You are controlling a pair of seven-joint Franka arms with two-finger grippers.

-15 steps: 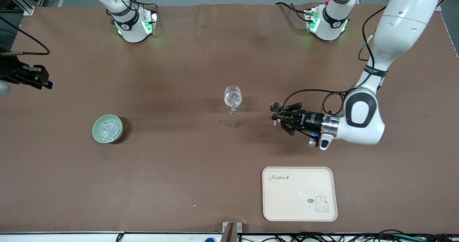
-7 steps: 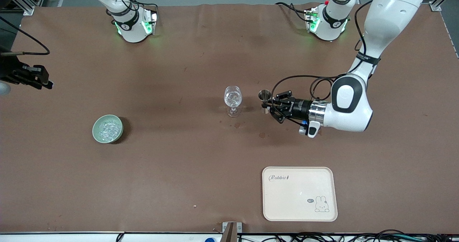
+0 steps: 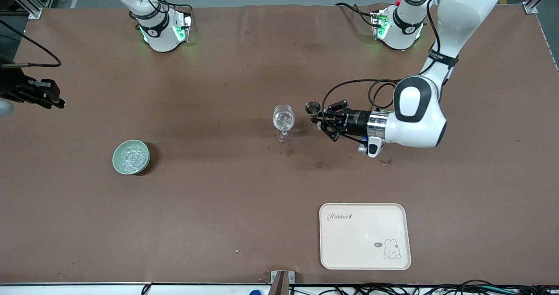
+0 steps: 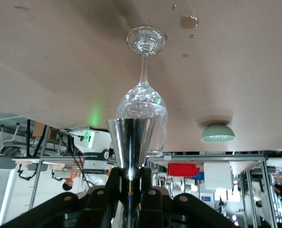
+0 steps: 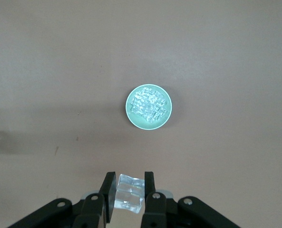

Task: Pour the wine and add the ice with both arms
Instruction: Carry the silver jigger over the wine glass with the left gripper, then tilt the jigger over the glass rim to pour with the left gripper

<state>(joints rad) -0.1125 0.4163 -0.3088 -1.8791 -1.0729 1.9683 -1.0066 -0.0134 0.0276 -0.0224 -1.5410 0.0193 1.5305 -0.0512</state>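
Note:
A clear wine glass stands upright mid-table, with glassy chunks showing inside its bowl. My left gripper is shut on a steel jigger, held upright close beside the glass, toward the left arm's end; the left wrist view shows the jigger right in front of the glass. My right gripper is at the right arm's end of the table, high above it. It is shut on a clear ice cube. The pale green bowl holds several ice chunks.
A cream rabbit tray lies near the front camera, toward the left arm's end. Small wet spots mark the brown table near the glass. The arm bases stand along the table's edge farthest from the camera.
My left gripper has carried the jigger closer to the wine glass and farther from the front camera. The right gripper has stayed in place with the ice cube.

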